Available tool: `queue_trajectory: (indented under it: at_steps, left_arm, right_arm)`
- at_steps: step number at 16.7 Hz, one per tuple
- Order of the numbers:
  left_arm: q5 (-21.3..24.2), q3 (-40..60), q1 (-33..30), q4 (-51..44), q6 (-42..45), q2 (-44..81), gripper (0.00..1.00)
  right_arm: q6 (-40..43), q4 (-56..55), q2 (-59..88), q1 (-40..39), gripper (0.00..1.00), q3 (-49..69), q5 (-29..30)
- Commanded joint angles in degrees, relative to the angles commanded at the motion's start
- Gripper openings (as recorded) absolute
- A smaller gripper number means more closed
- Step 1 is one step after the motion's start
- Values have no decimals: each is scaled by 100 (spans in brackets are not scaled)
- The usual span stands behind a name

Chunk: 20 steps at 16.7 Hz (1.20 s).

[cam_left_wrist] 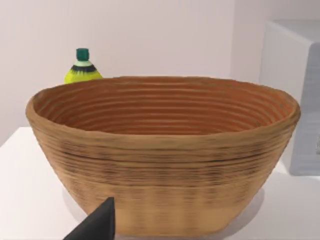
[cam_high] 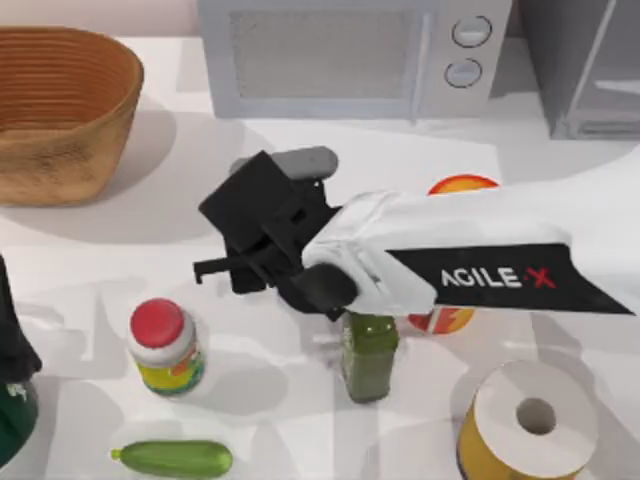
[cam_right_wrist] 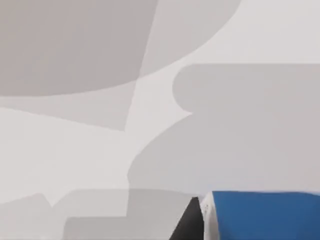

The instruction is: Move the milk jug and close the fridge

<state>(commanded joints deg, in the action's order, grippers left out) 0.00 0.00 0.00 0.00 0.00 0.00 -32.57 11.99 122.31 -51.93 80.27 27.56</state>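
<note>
My right arm reaches in from the right, with its gripper (cam_high: 268, 218) over the middle of the table, in front of the microwave. In the right wrist view a black finger (cam_right_wrist: 189, 225) lies against the white edge of the blue milk jug (cam_right_wrist: 260, 216), so the gripper is shut on it above the white tabletop. In the top view the gripper body covers the jug. A grey rounded shape (cam_high: 298, 160) pokes out behind it. The fridge (cam_high: 590, 70) stands at the back right corner, a grey cabinet with a pale framed panel. My left arm (cam_high: 10, 350) is parked at the left edge.
A wicker basket (cam_high: 60, 110) sits at the back left, beside the grey microwave (cam_high: 350, 55). Near the front are a red-lidded jar (cam_high: 165, 345), a green bottle (cam_high: 370, 355), a cucumber (cam_high: 175, 458) and a yellow roll (cam_high: 530, 420). An orange object (cam_high: 462, 185) lies under the right arm.
</note>
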Motion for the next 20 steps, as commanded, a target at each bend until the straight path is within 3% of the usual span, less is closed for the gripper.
queue_trajectory:
  at_steps: [4,5,20]
  left_arm:
    - [0,0,0,0,0,0,100]
    - [0,0,0,0,0,0,100]
    - [0,0,0,0,0,0,100]
  right_arm:
    - [0,0,0,0,2,0,0]
    - [0,0,0,0,0,0,0]
    - [-25,490,37,-36,0,248,-57]
